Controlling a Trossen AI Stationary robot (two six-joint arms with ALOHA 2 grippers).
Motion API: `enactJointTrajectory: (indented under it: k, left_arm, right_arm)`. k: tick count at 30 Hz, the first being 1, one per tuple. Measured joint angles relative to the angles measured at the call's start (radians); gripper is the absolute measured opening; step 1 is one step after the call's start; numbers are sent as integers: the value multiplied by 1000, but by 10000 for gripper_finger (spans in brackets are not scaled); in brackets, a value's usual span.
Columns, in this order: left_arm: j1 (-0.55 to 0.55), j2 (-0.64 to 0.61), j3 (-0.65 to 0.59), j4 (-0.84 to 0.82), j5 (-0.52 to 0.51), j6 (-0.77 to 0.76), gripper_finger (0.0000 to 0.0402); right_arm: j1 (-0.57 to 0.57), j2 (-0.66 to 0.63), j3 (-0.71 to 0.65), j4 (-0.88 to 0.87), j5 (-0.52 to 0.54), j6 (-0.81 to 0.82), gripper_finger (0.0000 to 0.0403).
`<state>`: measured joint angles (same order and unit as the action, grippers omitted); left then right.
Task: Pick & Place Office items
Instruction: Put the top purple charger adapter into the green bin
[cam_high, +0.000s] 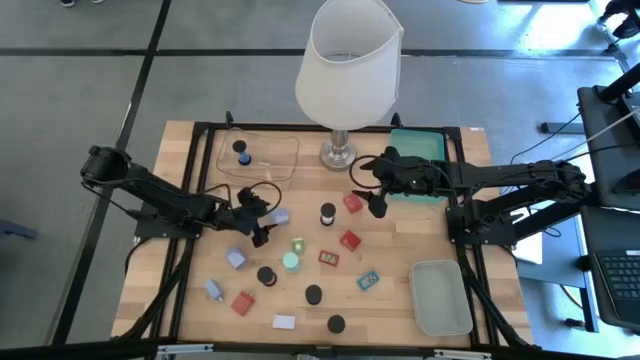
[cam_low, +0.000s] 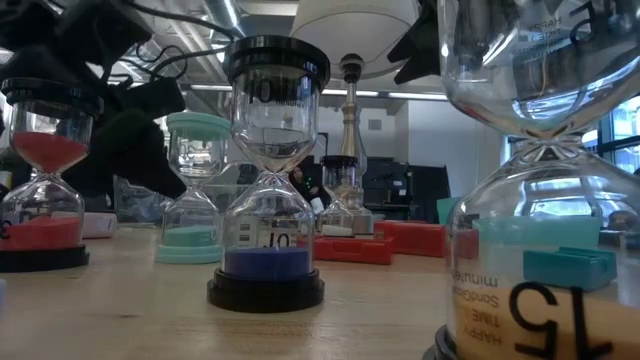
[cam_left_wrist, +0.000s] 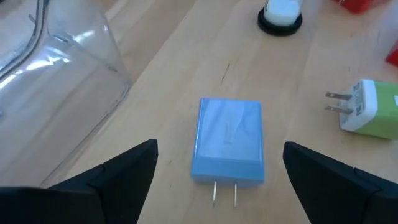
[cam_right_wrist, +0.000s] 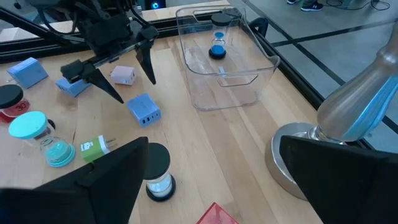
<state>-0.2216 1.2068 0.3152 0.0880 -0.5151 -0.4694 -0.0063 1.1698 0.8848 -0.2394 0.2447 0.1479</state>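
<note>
Using the white-shaded lamp (cam_high: 348, 62) as your landmark: the clear tray (cam_high: 258, 156) sits just left of its base. Your left gripper (cam_left_wrist: 217, 180), fingers spread apart, hovers over the blue plug adapter (cam_left_wrist: 228, 140) on the desk (cam_high: 390, 300) left-front of the lamp; you likely lower and close next. The right gripper (cam_high: 372, 185), fingers apart, waits beside the lamp base.

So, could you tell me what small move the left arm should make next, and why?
Probably lower the left pincer straight down and close: its fingers stand open on either side of the blue plug adapter, which lies flat on the table near the clear tray, not yet gripped.
</note>
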Motion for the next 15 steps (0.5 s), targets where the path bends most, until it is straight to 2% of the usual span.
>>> enactJointTrajectory:
  k: [6, 15]
  left_arm:
    - [1, 0, -76, 167, 10, 0, 346]
    - [1, 78, -98, 262, 12, 14, 346]
  right_arm:
    - [0, 0, 0, 0, -2, 0, 366]
    - [0, 0, 0, 0, -2, 0, 366]
